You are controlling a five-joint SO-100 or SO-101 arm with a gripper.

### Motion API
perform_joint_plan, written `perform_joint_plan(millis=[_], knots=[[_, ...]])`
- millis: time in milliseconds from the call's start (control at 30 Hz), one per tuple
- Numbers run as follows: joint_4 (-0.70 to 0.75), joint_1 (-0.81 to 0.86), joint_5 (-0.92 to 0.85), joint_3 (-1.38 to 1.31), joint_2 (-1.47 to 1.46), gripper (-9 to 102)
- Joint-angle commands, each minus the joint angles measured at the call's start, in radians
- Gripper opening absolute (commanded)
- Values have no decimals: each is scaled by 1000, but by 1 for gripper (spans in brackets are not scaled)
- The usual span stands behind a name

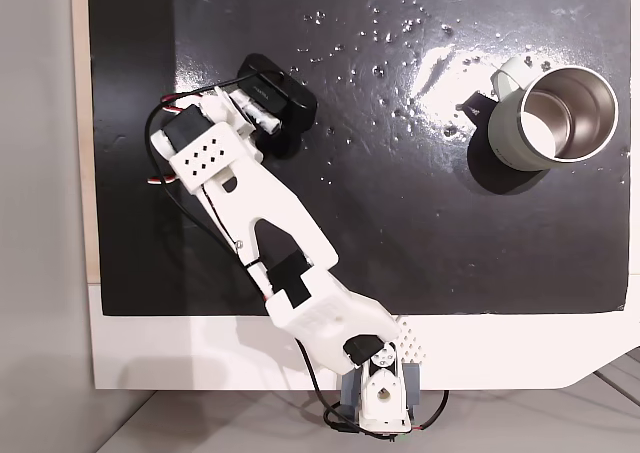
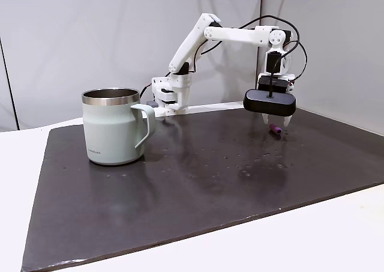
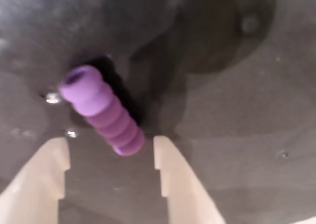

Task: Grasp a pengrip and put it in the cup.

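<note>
Here the pengrip (image 3: 101, 111) lies on the mat between the 2 spread fingers (image 3: 170, 177), unpinched.

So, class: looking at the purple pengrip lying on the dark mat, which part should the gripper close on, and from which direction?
Grip the pengrip across its ribbed middle, coming straight down from above. It lies flat on the mat, so its round sides are free; the open gripper already straddles its near end.
</note>
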Motion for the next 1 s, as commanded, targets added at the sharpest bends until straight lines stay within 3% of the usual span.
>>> perform_joint_plan(millis=[0,600,967], knots=[[-2,3,-8,-58,6,15],[9,48,-9,-123,-84,0],[54,49,0,-173,-32,0]])
